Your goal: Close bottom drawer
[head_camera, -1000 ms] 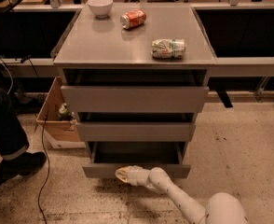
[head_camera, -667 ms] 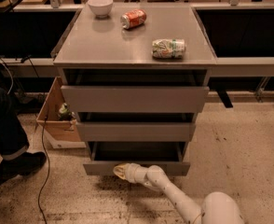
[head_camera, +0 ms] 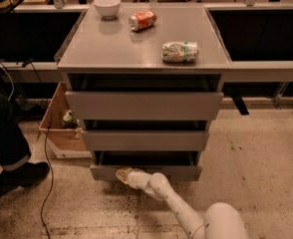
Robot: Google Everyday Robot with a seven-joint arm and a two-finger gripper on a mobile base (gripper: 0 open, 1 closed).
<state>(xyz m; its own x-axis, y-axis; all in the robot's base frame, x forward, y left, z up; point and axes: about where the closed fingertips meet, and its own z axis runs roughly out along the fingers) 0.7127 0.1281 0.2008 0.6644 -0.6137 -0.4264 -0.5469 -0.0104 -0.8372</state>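
Standing mid-view on speckled flooring: grey three-drawer cabinet point(head_camera: 136, 49), all three fronts sitting slightly proud of the carcass with dark gaps showing above each. Spanning widest, top drawer front point(head_camera: 144, 105); narrower below it, middle drawer front point(head_camera: 144, 139). Sitting lowest, just above the floor: the bottom drawer point(head_camera: 179, 172), partly pulled out, shadowed tray opening showing behind its flat panel. Reaching in from lower right: white robot arm point(head_camera: 179, 210), angling up toward that panel. Leaning against the cabinet's left side as seen: cardboard box point(head_camera: 57, 133). Standing at far left edge: dark trouser leg and shoe point(head_camera: 22, 173). Resting on the cabinet top: white bowl point(head_camera: 107, 6) at back left, orange can point(head_camera: 142, 20) lying on its side beside it, crushed green-white can point(head_camera: 180, 51) lying nearer the front right. Pressing against the bottom drawer's panel, left of its centre: gripper point(head_camera: 124, 175), yellowish tip touching the panel; grasping nothing seen, opening state: shut.
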